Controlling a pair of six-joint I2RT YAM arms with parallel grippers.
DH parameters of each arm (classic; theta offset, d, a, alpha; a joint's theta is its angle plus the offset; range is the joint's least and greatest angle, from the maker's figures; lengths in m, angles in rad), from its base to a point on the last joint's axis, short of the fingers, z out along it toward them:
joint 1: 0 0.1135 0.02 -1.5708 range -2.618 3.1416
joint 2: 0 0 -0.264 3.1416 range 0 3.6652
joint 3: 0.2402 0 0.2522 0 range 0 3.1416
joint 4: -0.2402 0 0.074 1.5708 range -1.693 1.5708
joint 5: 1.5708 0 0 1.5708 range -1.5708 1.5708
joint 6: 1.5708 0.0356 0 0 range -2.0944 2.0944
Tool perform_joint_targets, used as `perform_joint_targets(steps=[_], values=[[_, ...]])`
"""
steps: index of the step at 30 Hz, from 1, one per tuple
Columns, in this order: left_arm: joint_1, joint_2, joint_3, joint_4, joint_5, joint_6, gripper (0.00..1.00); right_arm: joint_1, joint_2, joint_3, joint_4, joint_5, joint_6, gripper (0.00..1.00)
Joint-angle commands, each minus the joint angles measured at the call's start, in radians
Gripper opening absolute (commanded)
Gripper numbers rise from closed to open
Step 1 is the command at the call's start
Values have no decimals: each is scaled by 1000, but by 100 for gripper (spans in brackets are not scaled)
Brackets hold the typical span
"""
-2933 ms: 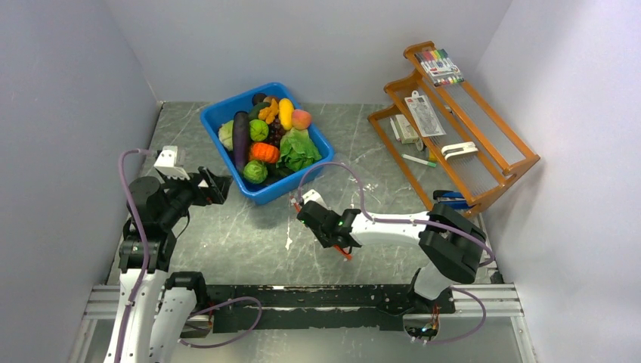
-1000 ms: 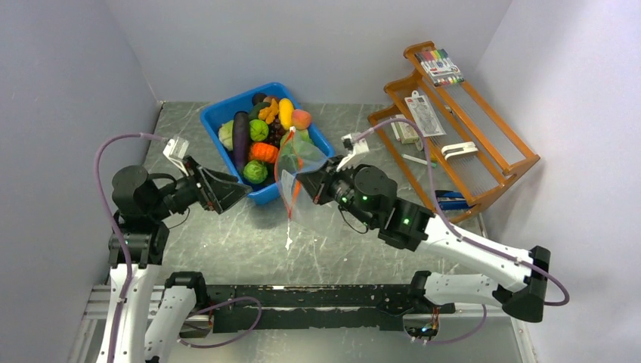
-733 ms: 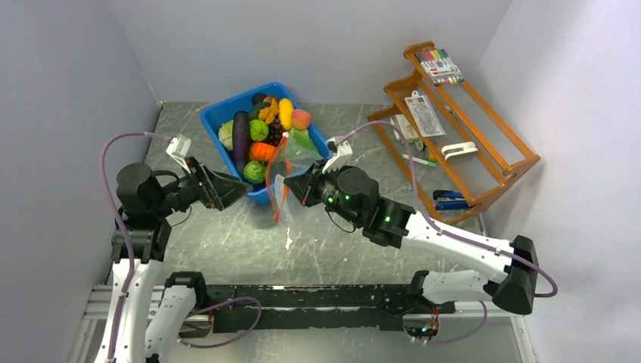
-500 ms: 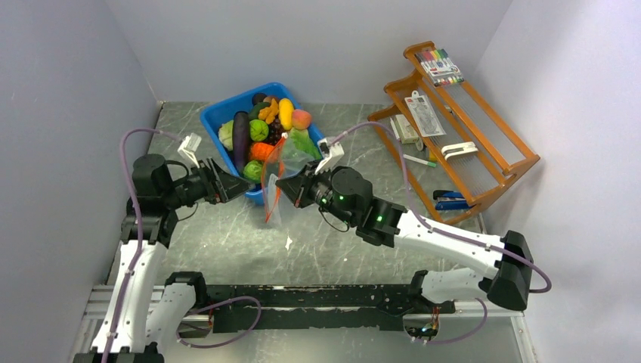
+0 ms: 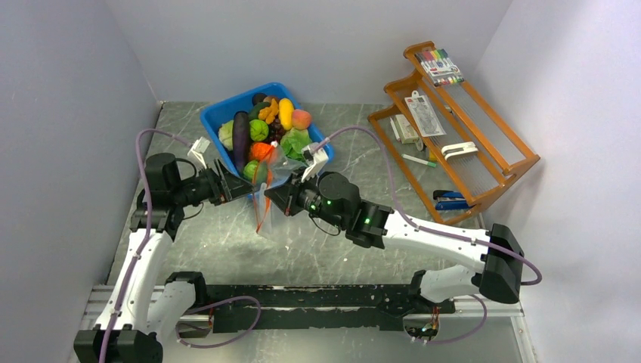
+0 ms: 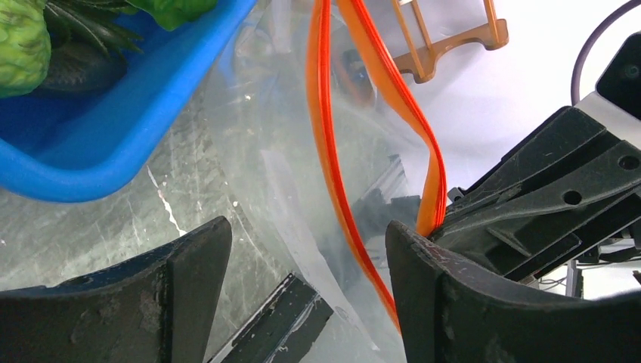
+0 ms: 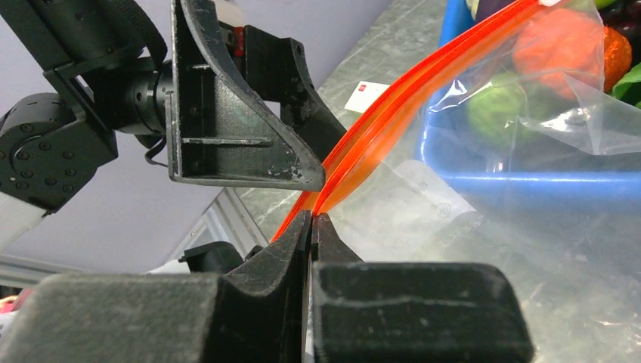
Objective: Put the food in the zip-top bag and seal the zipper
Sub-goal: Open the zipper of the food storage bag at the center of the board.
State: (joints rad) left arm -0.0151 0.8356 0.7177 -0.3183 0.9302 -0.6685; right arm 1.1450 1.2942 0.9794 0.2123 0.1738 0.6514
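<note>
The food point(image 5: 266, 132) lies heaped in a blue bin point(image 5: 214, 114): purple eggplant, green balls, yellow, orange and peach pieces. My right gripper point(image 5: 275, 195) is shut on the red-orange zipper point(image 7: 393, 106) of the clear zip-top bag point(image 5: 266, 215), which hangs in the air in front of the bin. In the right wrist view the gripper point(image 7: 312, 219) pinches the strip partway along. My left gripper point(image 5: 240, 189) is open. In the left wrist view it point(image 6: 306, 234) straddles the bag point(image 6: 264, 174) and zipper point(image 6: 325, 136), with its fingers point(image 6: 189, 265) apart from the strip.
A wooden rack point(image 5: 453, 128) with markers and small packets stands at the right. A blue object point(image 5: 452, 200) lies below it. The bin's near wall point(image 6: 113, 151) is just behind the bag. Grey walls close in on the left, back and right.
My right arm lifted the bag off the table and carried it left to the bin's front. My left arm reached right until its open fingers straddled the bag.
</note>
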Motion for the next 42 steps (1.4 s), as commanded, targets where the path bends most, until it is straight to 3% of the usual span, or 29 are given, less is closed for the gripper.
perform_joint_targets(steps=[1,11,15,21,26,27,36,42], values=[[-3,-10,-4,22,5,13,72,14,2,10,30,0,-18,0],[-3,19,-22,15,-59,89,51,30,51,46,15,-31,-29,0],[-3,18,-21,-8,-85,133,37,37,57,44,14,-25,-26,0],[-3,44,-30,-48,-108,169,44,41,61,33,27,-14,-21,0],[-5,36,-62,-15,-71,161,10,40,63,30,20,-14,-14,0],[-4,34,-49,-43,-86,176,7,41,60,27,8,-4,-9,0],[-5,-33,136,-318,-291,283,7,41,-81,-93,-118,141,79,0],[-4,-77,209,-395,-371,287,7,41,-154,-199,-119,67,86,0]])
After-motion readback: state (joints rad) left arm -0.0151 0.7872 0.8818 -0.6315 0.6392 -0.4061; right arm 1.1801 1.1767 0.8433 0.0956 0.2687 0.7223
